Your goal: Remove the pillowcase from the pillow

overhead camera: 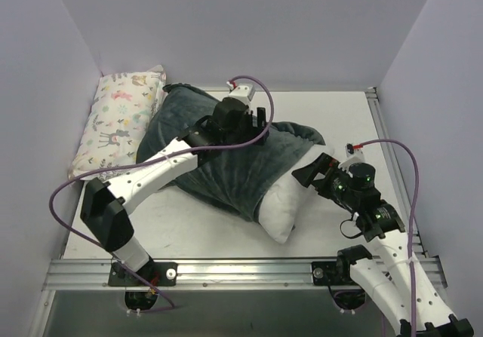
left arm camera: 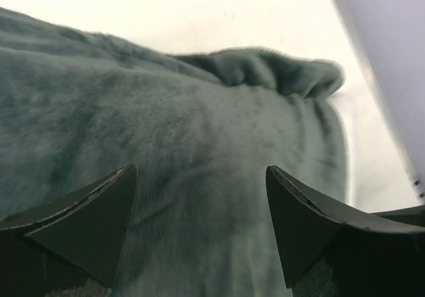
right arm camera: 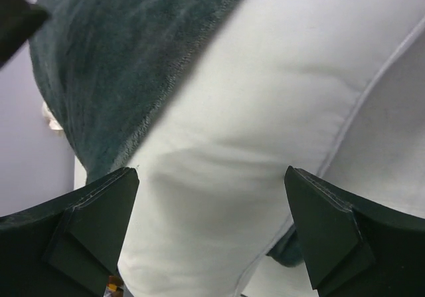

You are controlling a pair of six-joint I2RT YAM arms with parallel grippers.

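Spreading wide, the left end effector (left arm camera: 200, 172) grips nothing. Its jaws hang just over the slate-grey pillowcase (left arm camera: 199, 104), and we cannot tell whether they touch the pile. Our right end effector (right arm camera: 211, 172) is likewise released, jaws apart and facing the bare white pillow (right arm camera: 265, 78). We judge the pillow's long axis to run from far left to near right across the surface (overhead camera: 189, 231), with its uncovered end poking out toward the right arm. So the right arm sits nearer the pillow, and the left is nearer the cover's far end.
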